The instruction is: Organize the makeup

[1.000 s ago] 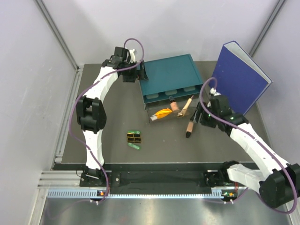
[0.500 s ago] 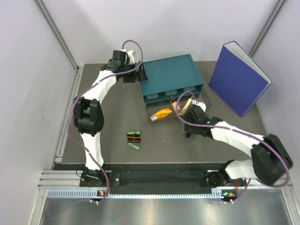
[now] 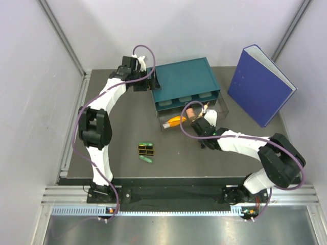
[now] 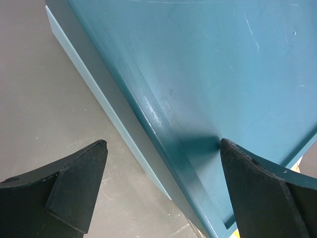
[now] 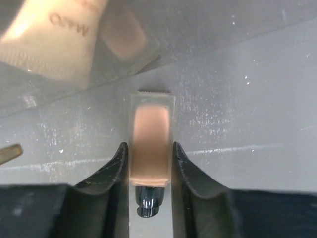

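My right gripper (image 3: 204,130) sits at the front of the clear drawer (image 3: 167,128) pulled out of the teal box (image 3: 186,81). In the right wrist view its jaws (image 5: 148,146) are shut on a tan stick with a black cap (image 5: 148,144), over the grey table. A second tan tube (image 5: 54,34) lies behind the drawer's clear wall. An orange tube (image 3: 175,121) lies in the drawer. Black-and-gold cases (image 3: 146,150) and green capsules (image 3: 147,159) lie on the table to the left. My left gripper (image 3: 152,84) is open, straddling the box's left edge (image 4: 163,119).
A big blue binder (image 3: 260,84) stands at the back right. The teal box takes up the back middle of the table. Grey walls enclose the table on the left, back and right.
My right arm has swung left to the drawer's front, come down over the tan stick on the table and shut on it. The left arm has barely moved.
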